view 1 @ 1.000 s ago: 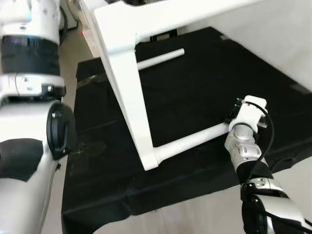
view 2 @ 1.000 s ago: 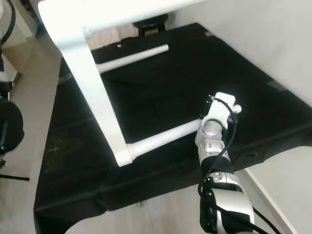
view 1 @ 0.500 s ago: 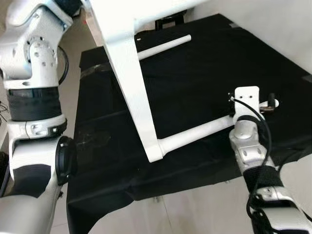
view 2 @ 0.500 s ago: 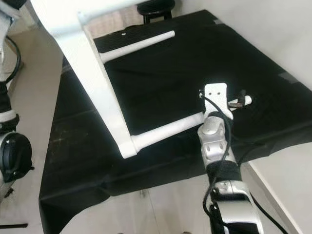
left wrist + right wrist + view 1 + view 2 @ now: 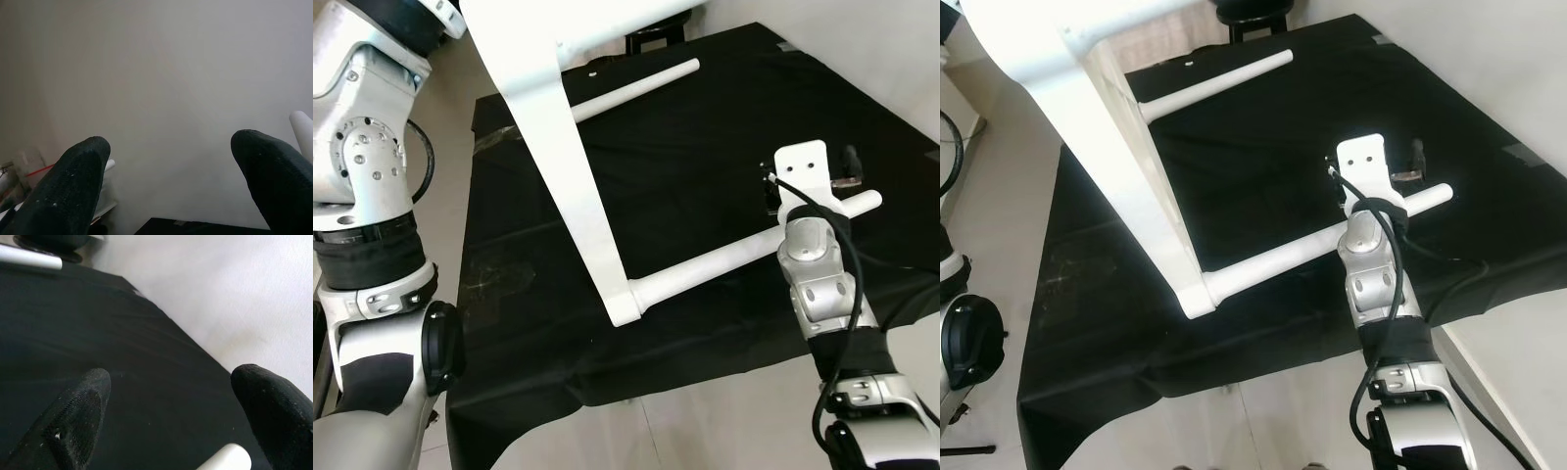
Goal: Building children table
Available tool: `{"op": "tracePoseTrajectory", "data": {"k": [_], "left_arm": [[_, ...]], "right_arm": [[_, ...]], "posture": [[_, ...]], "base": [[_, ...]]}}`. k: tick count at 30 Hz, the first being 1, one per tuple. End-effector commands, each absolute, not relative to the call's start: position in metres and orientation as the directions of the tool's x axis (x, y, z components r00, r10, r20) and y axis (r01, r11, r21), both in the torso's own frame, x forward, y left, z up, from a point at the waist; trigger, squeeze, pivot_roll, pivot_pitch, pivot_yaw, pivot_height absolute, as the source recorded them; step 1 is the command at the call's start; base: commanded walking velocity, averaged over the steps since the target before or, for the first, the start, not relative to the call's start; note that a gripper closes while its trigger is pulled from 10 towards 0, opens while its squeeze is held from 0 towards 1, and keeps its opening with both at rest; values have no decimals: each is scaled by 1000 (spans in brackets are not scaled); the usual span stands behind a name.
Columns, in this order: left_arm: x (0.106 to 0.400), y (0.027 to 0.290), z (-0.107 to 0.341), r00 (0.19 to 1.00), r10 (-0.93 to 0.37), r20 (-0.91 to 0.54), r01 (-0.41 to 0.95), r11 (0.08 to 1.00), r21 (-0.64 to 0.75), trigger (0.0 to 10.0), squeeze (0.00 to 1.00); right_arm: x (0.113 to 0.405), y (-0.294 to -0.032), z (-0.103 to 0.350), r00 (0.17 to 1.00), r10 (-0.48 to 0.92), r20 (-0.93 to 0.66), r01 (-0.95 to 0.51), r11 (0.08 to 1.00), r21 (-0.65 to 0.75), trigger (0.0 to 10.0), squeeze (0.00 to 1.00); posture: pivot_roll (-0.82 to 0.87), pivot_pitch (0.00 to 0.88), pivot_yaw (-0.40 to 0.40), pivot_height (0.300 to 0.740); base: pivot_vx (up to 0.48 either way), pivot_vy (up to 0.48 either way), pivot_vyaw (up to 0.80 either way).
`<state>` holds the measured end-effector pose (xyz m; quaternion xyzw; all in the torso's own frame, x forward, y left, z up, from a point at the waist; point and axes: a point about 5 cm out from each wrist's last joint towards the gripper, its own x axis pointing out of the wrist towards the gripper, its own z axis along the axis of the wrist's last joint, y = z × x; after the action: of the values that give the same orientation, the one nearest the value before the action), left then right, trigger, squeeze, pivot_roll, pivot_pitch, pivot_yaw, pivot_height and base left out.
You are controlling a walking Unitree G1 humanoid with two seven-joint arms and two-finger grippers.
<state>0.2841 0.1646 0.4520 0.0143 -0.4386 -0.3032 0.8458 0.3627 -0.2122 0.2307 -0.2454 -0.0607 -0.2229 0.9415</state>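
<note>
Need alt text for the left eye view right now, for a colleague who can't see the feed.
A white children's table lies tipped on its side over a black cloth, two round white legs pointing right. The right arm's pincer sits at the near leg, close to its free end. The left arm rises along the left edge.

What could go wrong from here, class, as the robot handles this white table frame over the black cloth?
1. The right gripper has its fingers spread, and the near leg is not clamped between them, so a nudge could swing the leg away.
2. The table frame is tilted, so it might tip or slide.
3. The black cloth is wrinkled and could bunch up.
</note>
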Motion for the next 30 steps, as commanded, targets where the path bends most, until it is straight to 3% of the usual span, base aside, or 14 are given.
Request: {"op": "tracePoseTrajectory", "data": {"k": [1, 5, 6, 7, 8, 9, 13, 20, 24, 30], "left_arm": [[290, 164, 443, 464, -565, 682, 509, 800, 317, 10000, 0], [291, 167, 449, 456, -565, 688, 505, 801, 323, 10000, 0], [290, 166, 458, 433, -559, 707, 517, 797, 313, 10000, 0], [288, 164, 471, 392, -555, 734, 539, 785, 306, 10000, 0], [288, 164, 471, 392, -555, 734, 539, 785, 306, 10000, 0], [283, 158, 490, 331, -552, 765, 565, 766, 308, 10000, 0], [279, 146, 505, 289, -572, 768, 567, 748, 345, 10000, 0], [280, 138, 498, 297, -588, 752, 584, 735, 345, 10000, 0], [276, 151, 468, 394, -538, 745, 526, 797, 297, 10000, 0], [259, 177, 435, 544, -386, 745, 351, 911, 216, 10000, 0]], "right_arm": [[361, -213, 231, 888, -407, 214, 460, 787, -411, 10000, 737], [358, -217, 239, 888, -392, 241, 459, 794, -399, 10000, 733], [358, -213, 243, 913, -334, 236, 405, 820, -404, 10000, 227], [357, -204, 244, 942, -243, 230, 319, 858, -402, 10000, 110], [357, -204, 244, 942, -243, 230, 319, 858, -402, 10000, 110], [354, -189, 246, 963, -115, 244, 206, 898, -389, 10000, 0], [351, -173, 245, 968, -28, 249, 136, 892, -430, 10000, 0], [346, -155, 250, 956, 103, 275, 17, 915, -402, 10000, 0], [337, -141, 260, 915, 263, 307, -127, 908, -399, 10000, 0], [332, -140, 270, 885, 296, 359, -93, 868, -487, 10000, 0]], "posture": [[-99, 131, 117, 740], [-102, 132, 118, 740], [-107, 131, 116, 740], [-108, 131, 116, 740], [-108, 131, 116, 740], [-103, 129, 116, 740], [-100, 125, 118, 740], [-100, 129, 118, 740], [-92, 128, 116, 740], [-79, 129, 119, 740]], "base": [[0, 0, 0], [0, 0, 0], [0, 0, 0], [0, 0, 0], [0, 0, 0], [0, 0, 0], [0, 0, 0], [0, 0, 0], [0, 0, 0], [0, 0, 0]]}}
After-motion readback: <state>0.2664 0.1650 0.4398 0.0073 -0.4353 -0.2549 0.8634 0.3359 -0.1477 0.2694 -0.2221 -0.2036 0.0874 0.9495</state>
